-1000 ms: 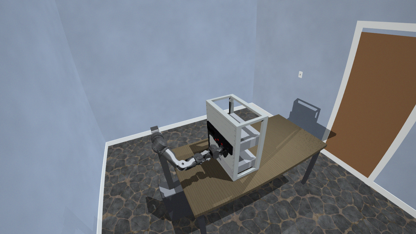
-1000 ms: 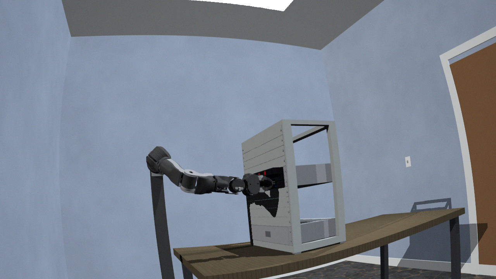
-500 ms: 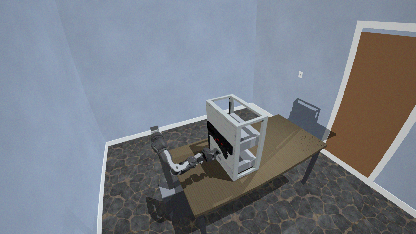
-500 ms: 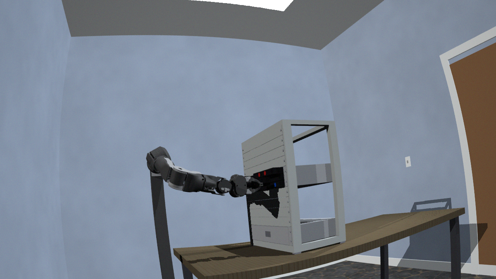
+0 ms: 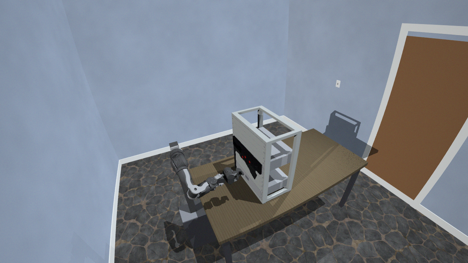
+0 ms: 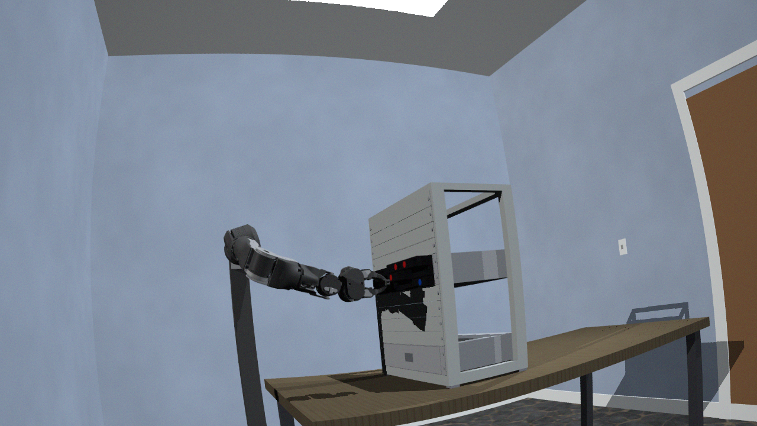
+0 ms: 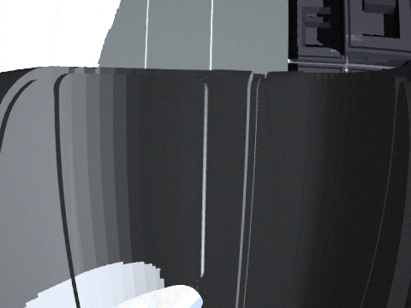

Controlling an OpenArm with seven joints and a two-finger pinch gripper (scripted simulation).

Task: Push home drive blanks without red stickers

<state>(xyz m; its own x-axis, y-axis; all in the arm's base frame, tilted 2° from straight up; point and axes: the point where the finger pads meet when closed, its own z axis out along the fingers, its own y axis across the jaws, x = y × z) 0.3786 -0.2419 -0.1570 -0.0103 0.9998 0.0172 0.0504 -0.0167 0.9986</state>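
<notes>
The grey rack (image 6: 442, 286) stands on the wooden table (image 6: 529, 365), and it also shows in the top view (image 5: 265, 153). The black storage chassis (image 6: 408, 275) sits halfway up its front. Three blanks carry red stickers: two in the upper row (image 6: 394, 265) (image 6: 403, 262) and one lower left (image 6: 391, 277). One blank at the lower right carries a blue sticker (image 6: 419, 282). My gripper (image 6: 385, 284) is shut and empty, with its tips at the chassis' left end, just below the lower red sticker and left of the blue one. In the wrist view my own dark fingers fill most of the frame, with dark blanks (image 7: 348, 6) above.
Grey blanking panels (image 6: 397, 228) cover the rack front above and below the chassis. The arm's post (image 6: 243, 328) stands at the table's left end. Grey shelves (image 6: 479, 264) sit inside the open rack frame. A brown door (image 5: 425, 114) is at the right.
</notes>
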